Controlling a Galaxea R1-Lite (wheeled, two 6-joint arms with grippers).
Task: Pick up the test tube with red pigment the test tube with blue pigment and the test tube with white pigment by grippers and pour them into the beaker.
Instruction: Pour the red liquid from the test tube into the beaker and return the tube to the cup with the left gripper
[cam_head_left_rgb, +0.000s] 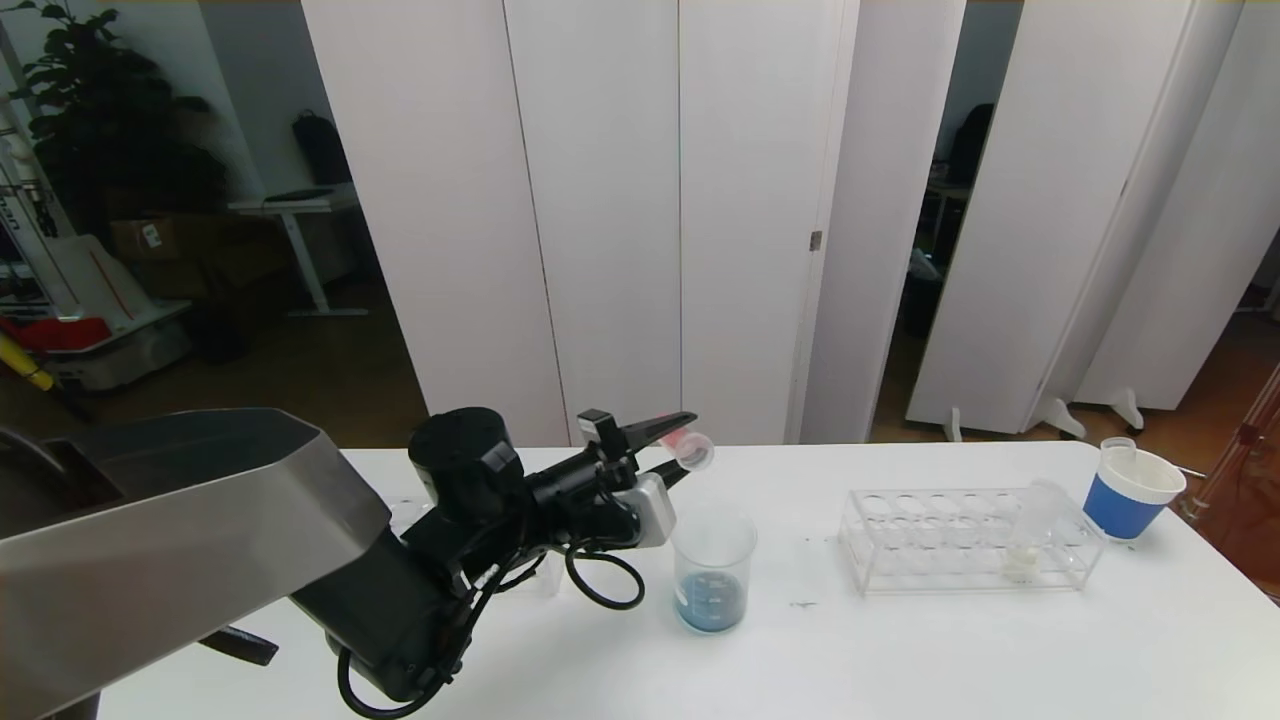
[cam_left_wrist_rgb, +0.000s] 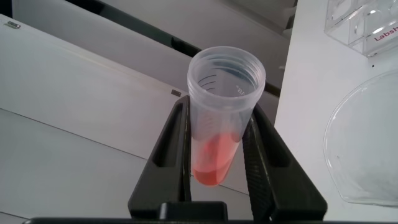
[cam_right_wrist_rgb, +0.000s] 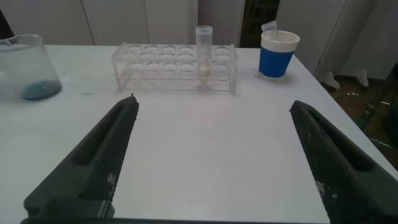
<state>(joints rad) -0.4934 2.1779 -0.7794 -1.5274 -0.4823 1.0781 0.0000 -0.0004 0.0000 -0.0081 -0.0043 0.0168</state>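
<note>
1 red-pigment tube (cam_left_wrist_rgb: 219, 118) clamped in left pincer (cam_head_left_rgb: 668, 448) above beaker (cam_head_left_rgb: 712, 570).

Bare table (cam_head_left_rgb: 900, 650) between beaker (cam_head_left_rgb: 712, 570) and tube rack (cam_head_left_rgb: 965, 540), paper cup (cam_head_left_rgb: 1130, 490) just beyond rack

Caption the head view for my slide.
Left end effector holds a red-pigment test tube tilted above the beaker, which already holds blue liquid; a white-pigment tube waits in the rack.
</note>
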